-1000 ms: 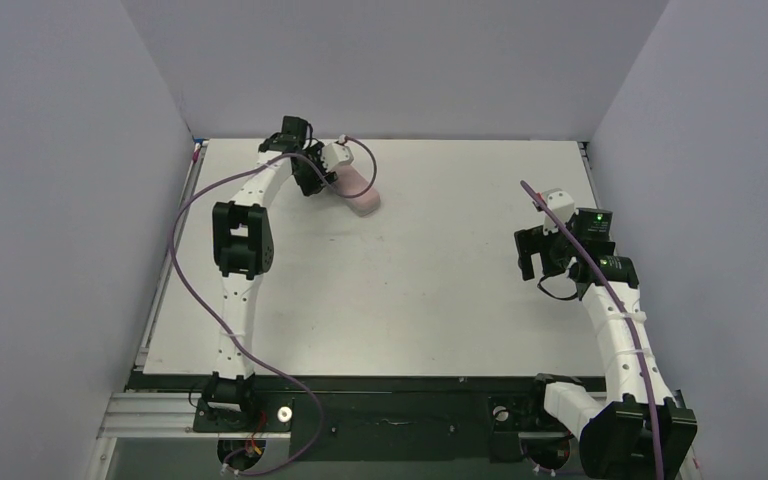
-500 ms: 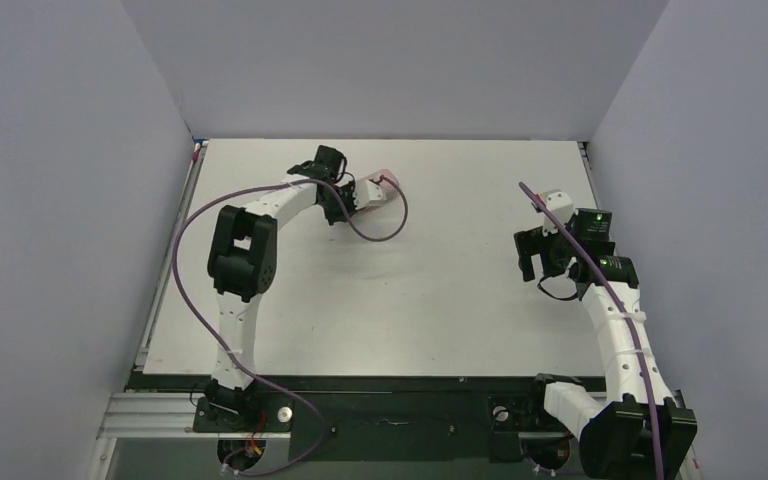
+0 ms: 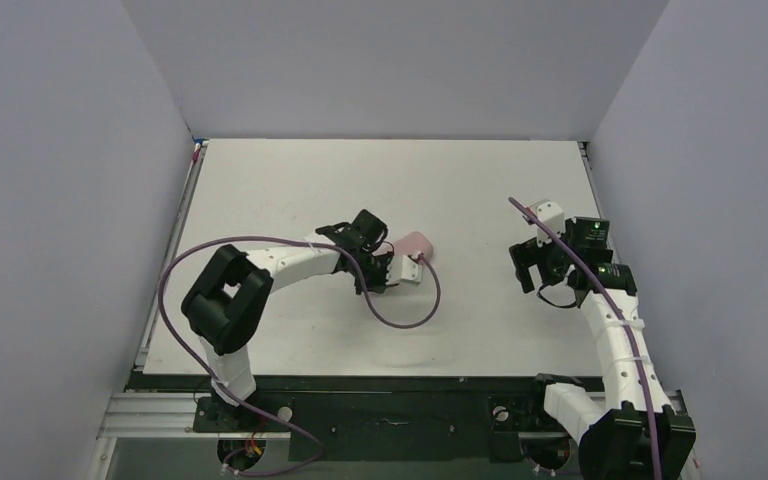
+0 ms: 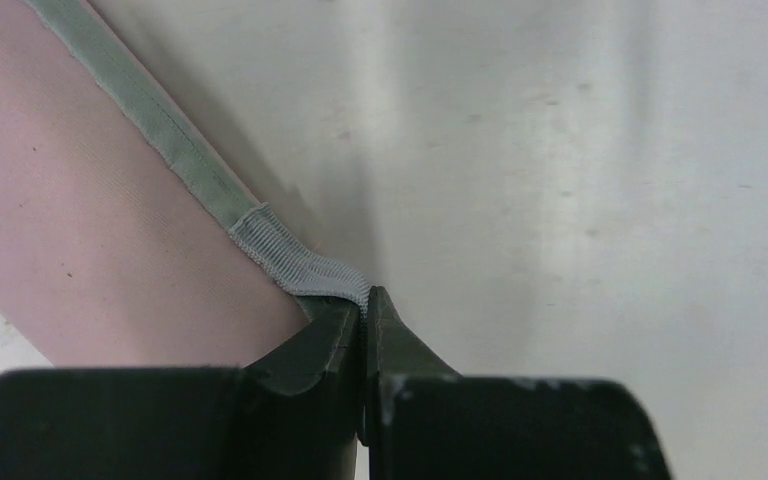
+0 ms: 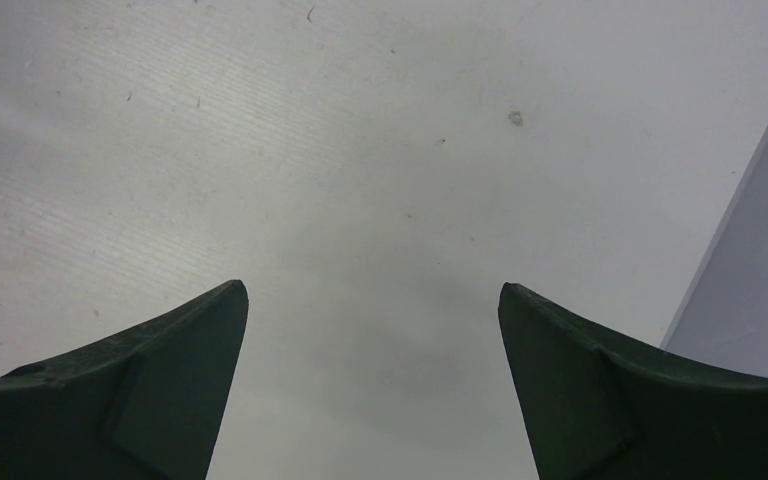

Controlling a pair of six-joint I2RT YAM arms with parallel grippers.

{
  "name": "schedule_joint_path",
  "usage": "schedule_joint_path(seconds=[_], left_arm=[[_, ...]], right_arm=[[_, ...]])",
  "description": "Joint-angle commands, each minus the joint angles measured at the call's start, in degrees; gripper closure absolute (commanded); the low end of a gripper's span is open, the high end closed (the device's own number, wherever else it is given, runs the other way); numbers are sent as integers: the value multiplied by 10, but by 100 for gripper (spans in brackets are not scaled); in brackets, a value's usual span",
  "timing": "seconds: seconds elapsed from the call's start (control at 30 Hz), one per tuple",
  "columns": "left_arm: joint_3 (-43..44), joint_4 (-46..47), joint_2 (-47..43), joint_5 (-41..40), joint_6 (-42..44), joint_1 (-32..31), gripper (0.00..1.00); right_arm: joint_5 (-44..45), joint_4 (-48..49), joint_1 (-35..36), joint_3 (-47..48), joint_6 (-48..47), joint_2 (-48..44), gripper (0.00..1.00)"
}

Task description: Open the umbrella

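The umbrella (image 3: 417, 242) lies about at the middle of the bench (image 3: 290, 170), folded into a small pale pink bundle. Only pink fabric shows, and I cannot tell whether that is the canopy itself or a cover around it.

In the left wrist view, the pink fabric (image 4: 100, 220) fills the left side. A grey ribbon edge runs down it and ends in a grey strap (image 4: 305, 272) of woven tape. The left fingers (image 4: 325, 340) are closed tight together, pinching the end of that strap at their tips, low over the bench.

A purple cable (image 3: 412, 318) loops from the left wrist toward the near edge.

The right fingers (image 5: 160, 390) stand wide apart and grip nothing, with only bare bench between them. The right arm (image 3: 610, 320) is toward the bench's right edge, well apart from the umbrella.
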Motion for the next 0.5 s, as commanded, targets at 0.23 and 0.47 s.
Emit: schedule_joint_path(seconds=[0.23,0.47], left_arm=[[-98,109,-163,58,-152,-3,40],[-196,238,-320,-18,-376,72,3]], right_arm=[[-70,8,95,-31,-93,-22,9],[-44,71,219,-22,-98,21,8]])
